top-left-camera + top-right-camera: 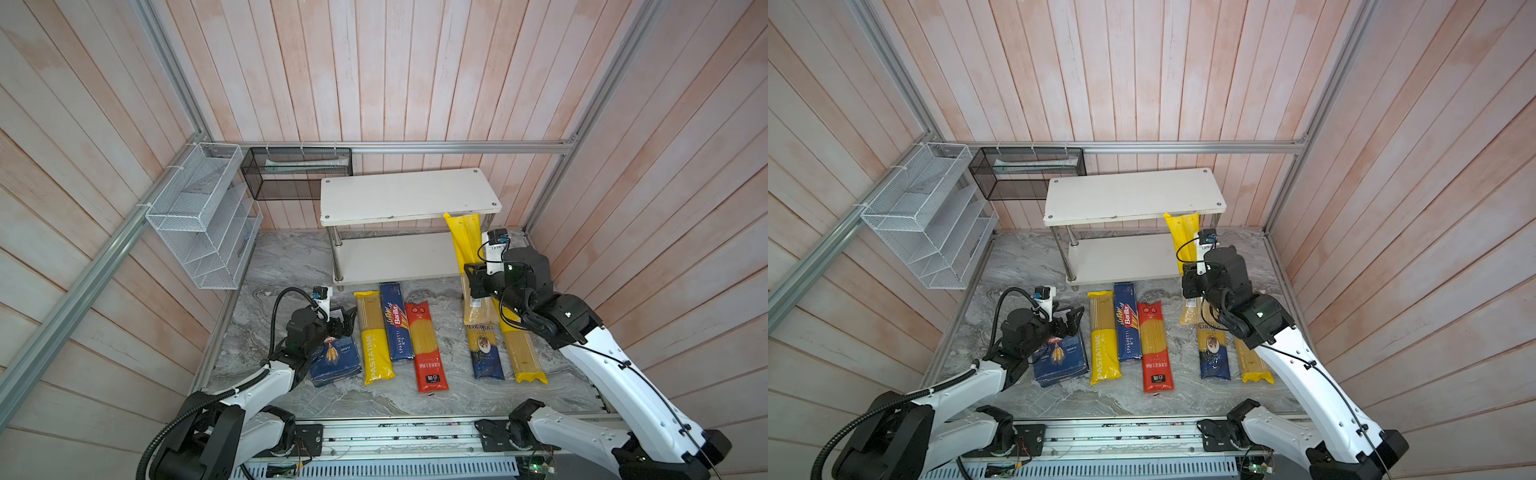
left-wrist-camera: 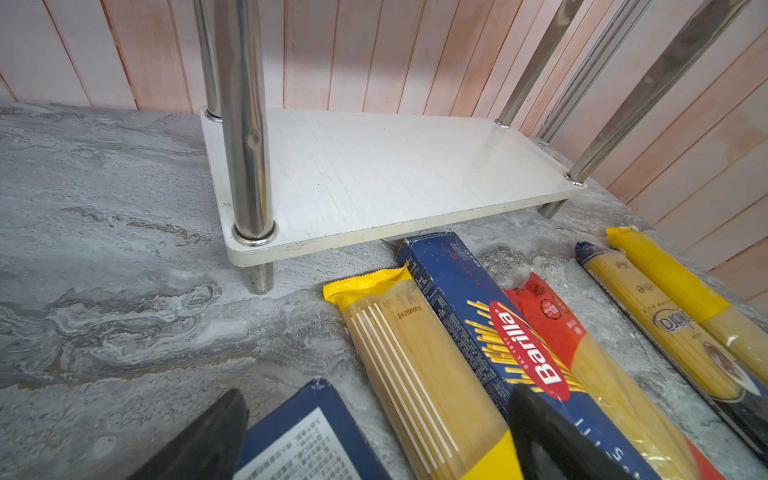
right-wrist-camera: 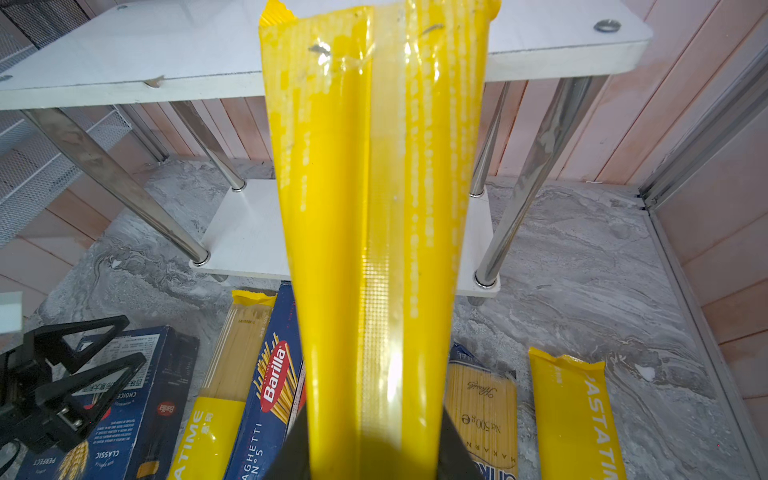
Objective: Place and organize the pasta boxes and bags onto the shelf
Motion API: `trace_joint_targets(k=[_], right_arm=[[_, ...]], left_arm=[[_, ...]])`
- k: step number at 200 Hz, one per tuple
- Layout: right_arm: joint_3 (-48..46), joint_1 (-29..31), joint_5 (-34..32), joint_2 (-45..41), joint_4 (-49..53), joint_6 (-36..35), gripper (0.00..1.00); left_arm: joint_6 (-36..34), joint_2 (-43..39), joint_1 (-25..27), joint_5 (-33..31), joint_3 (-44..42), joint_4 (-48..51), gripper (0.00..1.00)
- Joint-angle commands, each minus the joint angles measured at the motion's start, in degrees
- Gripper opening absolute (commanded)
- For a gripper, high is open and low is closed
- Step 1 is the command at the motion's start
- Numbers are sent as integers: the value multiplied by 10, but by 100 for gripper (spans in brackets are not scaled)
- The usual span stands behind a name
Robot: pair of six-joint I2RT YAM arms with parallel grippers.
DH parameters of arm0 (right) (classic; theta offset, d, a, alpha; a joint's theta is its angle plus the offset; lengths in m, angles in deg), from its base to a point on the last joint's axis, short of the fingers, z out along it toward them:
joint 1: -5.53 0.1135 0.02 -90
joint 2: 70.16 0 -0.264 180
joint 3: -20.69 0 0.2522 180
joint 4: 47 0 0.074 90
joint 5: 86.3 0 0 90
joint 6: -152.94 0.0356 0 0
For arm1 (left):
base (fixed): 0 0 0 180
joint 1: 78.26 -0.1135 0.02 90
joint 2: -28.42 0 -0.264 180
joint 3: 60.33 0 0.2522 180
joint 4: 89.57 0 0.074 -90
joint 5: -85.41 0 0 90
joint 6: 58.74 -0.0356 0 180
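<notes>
My right gripper is shut on a yellow-and-clear bag, held off the table and tilted. Its yellow end reaches the front edge of the shelf's top board, at the right. My left gripper stands open over the far end of the wide Barilla box. In a row on the table lie a PASTATIME bag, the narrow Spaghetti box, a red bag, a gold-and-dark-blue bag and another yellow bag. Both shelf boards are bare.
A white wire-mesh organizer hangs on the left wall. A black mesh basket hangs at the back, just left of the shelf. Chrome posts flank the lower board. Aluminium rails edge the marble table.
</notes>
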Motion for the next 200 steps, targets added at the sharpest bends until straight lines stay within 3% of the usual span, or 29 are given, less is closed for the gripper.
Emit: trace_joint_targets(k=[1, 118, 200], right_arm=[[71, -2, -18, 3, -49, -32, 4], [250, -46, -5, 117, -53, -86, 4], [385, -155, 63, 200, -24, -105, 4]], left_arm=[[-2, 2, 2, 6, 14, -10, 100], [-16, 4, 7, -7, 19, -6, 99], [-14, 12, 12, -2, 26, -4, 100]])
